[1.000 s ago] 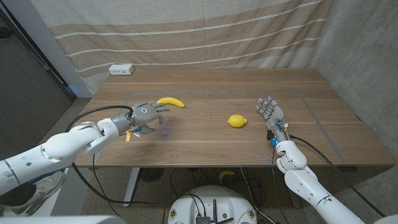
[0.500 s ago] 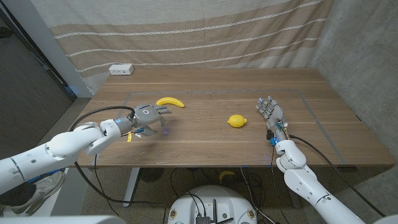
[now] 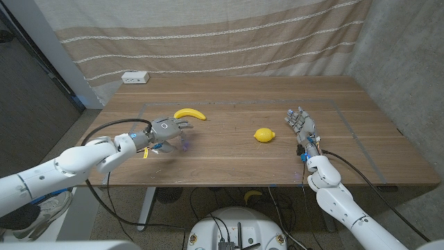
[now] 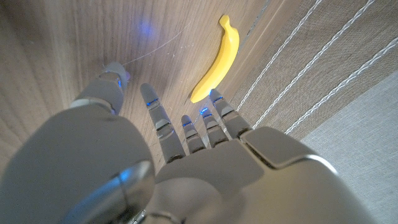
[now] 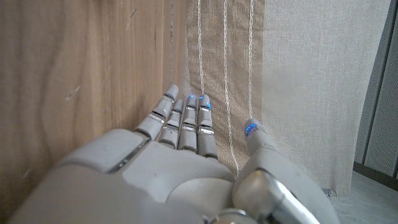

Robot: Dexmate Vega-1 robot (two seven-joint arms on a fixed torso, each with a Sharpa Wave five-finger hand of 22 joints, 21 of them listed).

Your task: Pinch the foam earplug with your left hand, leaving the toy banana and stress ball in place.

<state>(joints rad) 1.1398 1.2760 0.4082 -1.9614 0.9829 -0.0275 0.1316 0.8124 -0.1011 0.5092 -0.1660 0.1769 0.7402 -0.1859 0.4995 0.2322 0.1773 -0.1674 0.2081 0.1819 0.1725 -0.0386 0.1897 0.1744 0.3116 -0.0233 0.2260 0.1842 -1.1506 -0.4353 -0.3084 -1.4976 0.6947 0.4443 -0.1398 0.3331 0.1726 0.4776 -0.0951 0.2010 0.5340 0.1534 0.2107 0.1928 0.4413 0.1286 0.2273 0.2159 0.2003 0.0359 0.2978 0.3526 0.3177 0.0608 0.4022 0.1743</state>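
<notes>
Reaching a little farther over the wooden counter (image 3: 229, 156) than a second ago, the left robot hand (image 3: 165, 129) hovers fingers apart, holding nothing, beside the toy banana (image 3: 190, 113). A small purple earplug (image 3: 184, 146) lies just right of it. The lemon-shaped stress ball (image 3: 263, 135) and the open, empty right robot hand (image 3: 301, 123) are unmoved.

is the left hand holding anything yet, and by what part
Nothing yet. The left hand hovers with fingers spread near the small purple earplug, not touching it.

The head camera looks down over the table (image 3: 229, 156); each wrist camera looks closely along its hand's palm.
</notes>
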